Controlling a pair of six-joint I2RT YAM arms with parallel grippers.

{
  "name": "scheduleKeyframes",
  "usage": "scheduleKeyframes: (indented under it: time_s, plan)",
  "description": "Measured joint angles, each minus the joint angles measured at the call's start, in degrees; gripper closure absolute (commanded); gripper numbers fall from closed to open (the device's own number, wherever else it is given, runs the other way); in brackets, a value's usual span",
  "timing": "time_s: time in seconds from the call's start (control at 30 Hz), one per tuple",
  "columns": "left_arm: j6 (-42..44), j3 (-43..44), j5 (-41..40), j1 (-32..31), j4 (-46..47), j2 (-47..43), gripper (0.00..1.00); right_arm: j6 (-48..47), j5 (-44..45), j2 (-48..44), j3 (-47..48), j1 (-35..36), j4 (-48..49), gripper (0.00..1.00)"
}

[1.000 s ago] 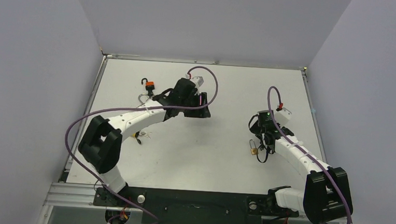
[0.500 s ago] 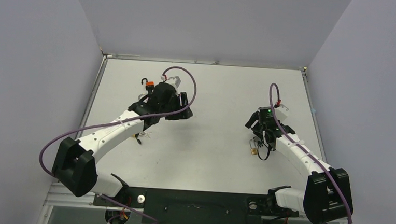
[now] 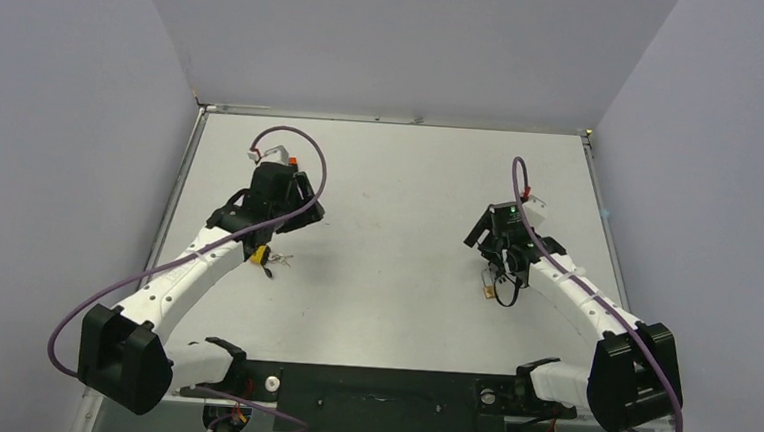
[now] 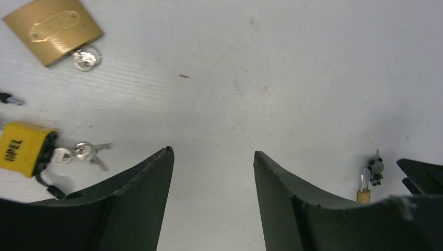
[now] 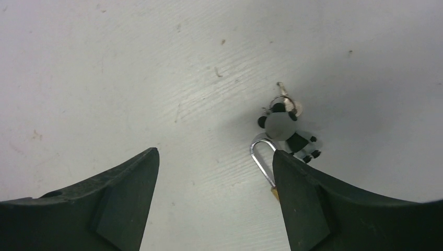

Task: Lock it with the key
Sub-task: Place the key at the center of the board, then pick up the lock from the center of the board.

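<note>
Top view: two arms over a matte white table (image 3: pixel 402 317). The left gripper (image 3: pixel 293 216) hangs just left of centre, the right gripper (image 3: pixel 491 245) at mid right; the locks show here only as specks.

Left wrist view: the left gripper (image 4: pixel 213 154) has its dark, wedge-shaped jaws set wide with only bare table between them. To its left lie a yellow block-shaped padlock (image 4: pixel 20 149) with silver keys (image 4: pixel 86 151) on a ring. Farther off is a large rectangular brass padlock (image 4: pixel 52 29), which the top view does not show.

Right wrist view: the right gripper (image 5: pixel 214 151) is likewise spread wide and holds nothing. The small brass padlock (image 5: pixel 264 170) lies just beside its right finger, which partly covers the body, so that mainly the polished steel shackle shows. A rounded black-and-white panda charm (image 5: pixel 284 127) and a small key (image 5: pixel 284 99) lie just beyond, on the far side.
</note>
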Motion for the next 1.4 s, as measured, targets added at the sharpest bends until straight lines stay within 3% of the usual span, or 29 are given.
scheduleKeyframes:
  time_s: [0.23,0.5,0.83,1.03,1.3,1.4]
  plan:
    - [-4.24,-5.03,-9.86,7.82,-6.4,-6.16,0.44,-1.92,0.35,0.0,3.78,8.46,-0.59,0.25]
    - [-14.23,-6.29,-19.43,14.56,-12.96,-6.6,0.41,-2.58,0.07,2.32,4.35,11.56,0.46,0.26]
    - [-20.76,-9.66,-9.6,29.94,-9.31,5.49,0.4,-2.75,-0.26,2.58,4.35,12.22,0.48,0.26]
    - [-21.77,-10.32,-3.1,32.96,-5.53,10.99,0.41,-2.75,-0.28,1.31,4.35,12.22,0.46,0.26]
    - [-21.86,-10.03,0.72,34.16,-0.83,15.69,0.54,-2.73,-0.33,1.14,4.35,12.22,0.48,0.26]
    - [-21.92,-9.73,0.72,34.16,-0.17,16.39,0.65,-2.73,-0.37,1.14,4.35,12.22,0.52,0.27]
